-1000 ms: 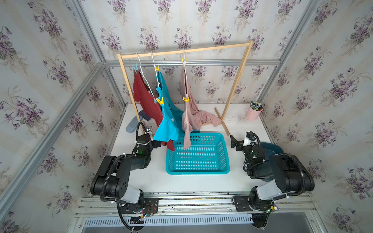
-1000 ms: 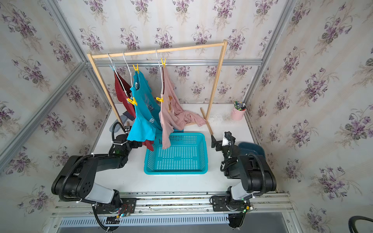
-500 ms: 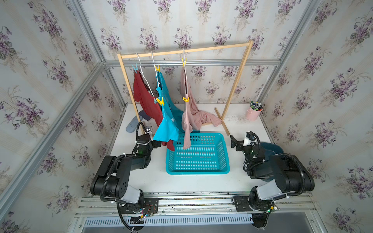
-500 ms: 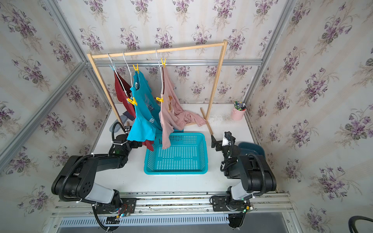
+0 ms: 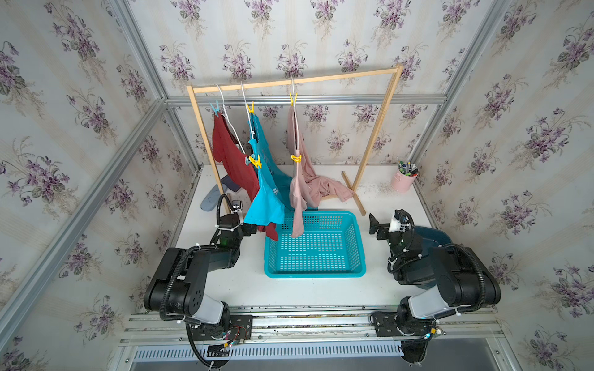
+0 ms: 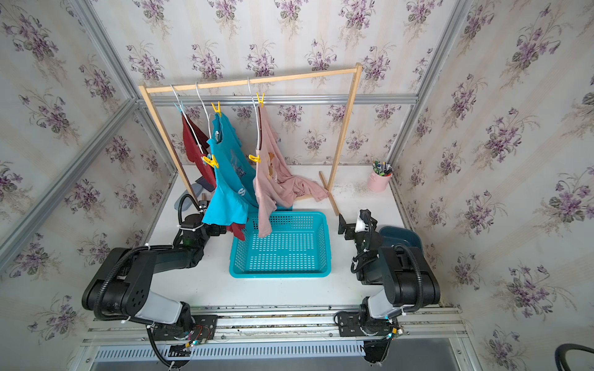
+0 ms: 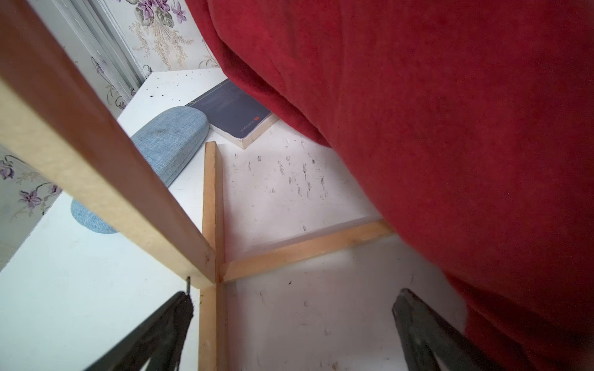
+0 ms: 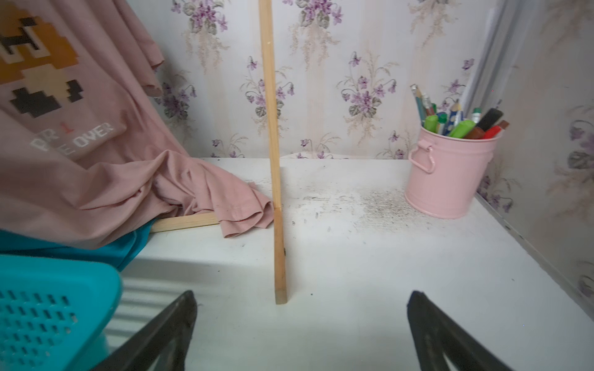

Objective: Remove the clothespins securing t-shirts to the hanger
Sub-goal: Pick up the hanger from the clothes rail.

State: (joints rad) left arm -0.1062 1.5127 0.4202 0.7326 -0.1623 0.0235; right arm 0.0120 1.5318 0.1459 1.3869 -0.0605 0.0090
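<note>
Yellow clothespins (image 5: 255, 161) on hung t-shirts (image 5: 266, 199), well above left tool (image 7: 292, 295), right tool (image 8: 302, 294)

Three t-shirts (image 6: 228, 192) clipped with clothespins (image 6: 210, 161), teal basket (image 6: 279, 274) below

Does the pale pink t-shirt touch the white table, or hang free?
Touching. The right wrist view shows the hem of the pale pink t-shirt lying crumpled on the table and over the base bar.

The t-shirts (image 5: 266, 199) hang side by side from the rack (image 5: 321, 78) at the rear of the table (image 5: 305, 289), the basket (image 5: 315, 274) lies before them at centre, and the pen cup (image 5: 403, 181) stands rear right.
</note>
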